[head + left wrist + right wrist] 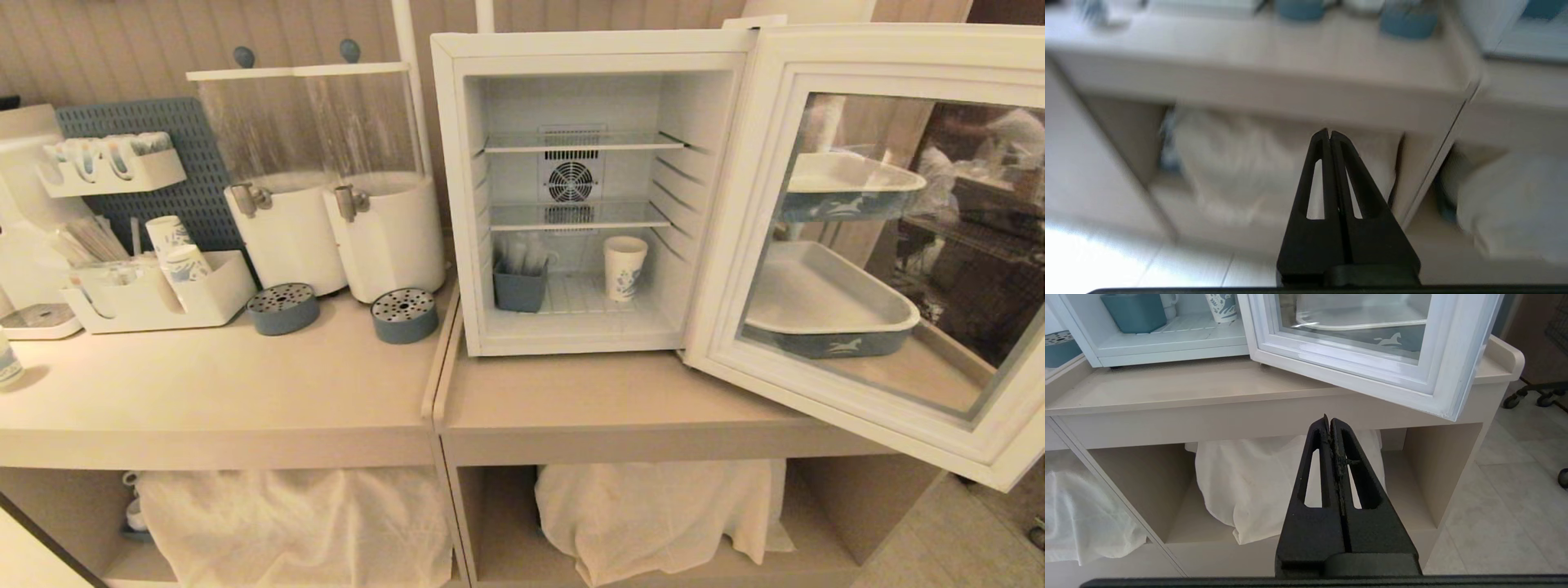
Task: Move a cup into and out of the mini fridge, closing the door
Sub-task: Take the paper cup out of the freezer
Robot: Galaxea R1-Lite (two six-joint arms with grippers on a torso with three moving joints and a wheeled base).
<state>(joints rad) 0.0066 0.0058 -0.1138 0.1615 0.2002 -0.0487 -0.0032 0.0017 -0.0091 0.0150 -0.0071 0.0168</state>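
White mini fridge, door swung wide, holds one cup; both hands clenched, empty.

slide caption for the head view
Fridge door swung open, cup on the bottom shelf beside a blue bin.

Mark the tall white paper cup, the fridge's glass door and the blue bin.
Tall white paper cup (625,268), head view, its side wall.
Glass-windowed fridge door (759,204), head view, hinge-side frame.
Small blue bin (519,289), head view, front face.

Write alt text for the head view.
A white mini fridge stands on a counter with its glass door swung wide open; a paper cup sits on its floor beside a blue bin. Two drink dispensers stand to its left.
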